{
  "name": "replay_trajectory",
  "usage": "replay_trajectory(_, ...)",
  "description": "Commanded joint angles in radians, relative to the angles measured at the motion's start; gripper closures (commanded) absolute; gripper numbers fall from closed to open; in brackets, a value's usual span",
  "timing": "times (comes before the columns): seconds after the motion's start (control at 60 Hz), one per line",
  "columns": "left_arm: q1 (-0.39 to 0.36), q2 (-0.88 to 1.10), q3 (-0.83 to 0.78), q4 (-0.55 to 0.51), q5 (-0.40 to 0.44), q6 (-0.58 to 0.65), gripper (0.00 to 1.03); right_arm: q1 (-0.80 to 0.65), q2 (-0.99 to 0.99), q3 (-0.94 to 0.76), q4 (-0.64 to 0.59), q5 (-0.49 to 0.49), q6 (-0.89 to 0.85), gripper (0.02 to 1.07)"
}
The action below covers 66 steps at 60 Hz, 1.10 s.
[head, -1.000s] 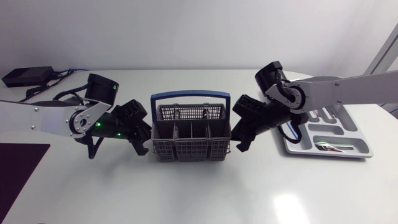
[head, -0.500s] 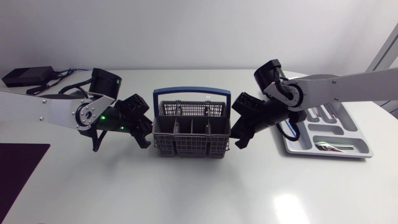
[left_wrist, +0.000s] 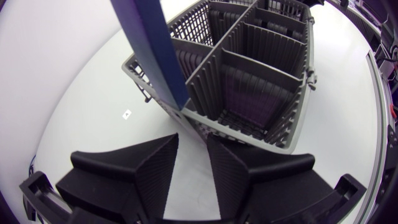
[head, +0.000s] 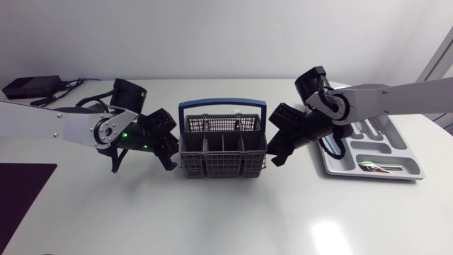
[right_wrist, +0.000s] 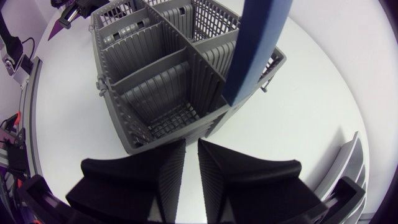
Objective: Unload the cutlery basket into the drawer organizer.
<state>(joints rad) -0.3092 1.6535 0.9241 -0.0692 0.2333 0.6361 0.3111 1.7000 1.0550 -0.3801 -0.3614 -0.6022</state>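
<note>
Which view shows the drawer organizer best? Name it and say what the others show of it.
The head view: the front part of the drawer organizer shows, compartments included. The right wrist view catches only a strip of its rim; the left wrist view shows none of it.

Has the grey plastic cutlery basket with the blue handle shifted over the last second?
Yes. The grey plastic cutlery basket has shifted slightly toward the light grey drawer organizer tray, which has stayed put in the head view.
</note>
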Motion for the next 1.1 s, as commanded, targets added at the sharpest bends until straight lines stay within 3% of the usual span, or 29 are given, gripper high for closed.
replay_trajectory(0.0, -0.028, 0.023, 0.033, 0.017, 0.024, -0.009, 0.66, 0.013, -0.003, 0.005, 0.023, -0.025, 0.007, 0.86)
replay_trajectory(0.967, 0.022, -0.003, -0.024, 0.019, 0.024, -0.001, 0.63, 0.01, -0.014, -0.055, 0.063, 0.015, 0.002, 0.85)
replay_trajectory(1.0, 0.025, -0.003, -0.025, 0.017, 0.024, -0.001, 0.63, 0.006, -0.014, -0.061, 0.07, 0.021, 0.001, 0.79)
replay_trajectory(1.05, 0.033, -0.008, -0.028, 0.017, 0.024, 0.0, 0.6, 0.0, -0.014, -0.073, 0.079, 0.032, 0.001, 0.61)
replay_trajectory(1.083, 0.039, -0.011, -0.03, 0.017, 0.024, 0.0, 0.6, -0.004, -0.014, -0.078, 0.083, 0.032, 0.001, 0.59)
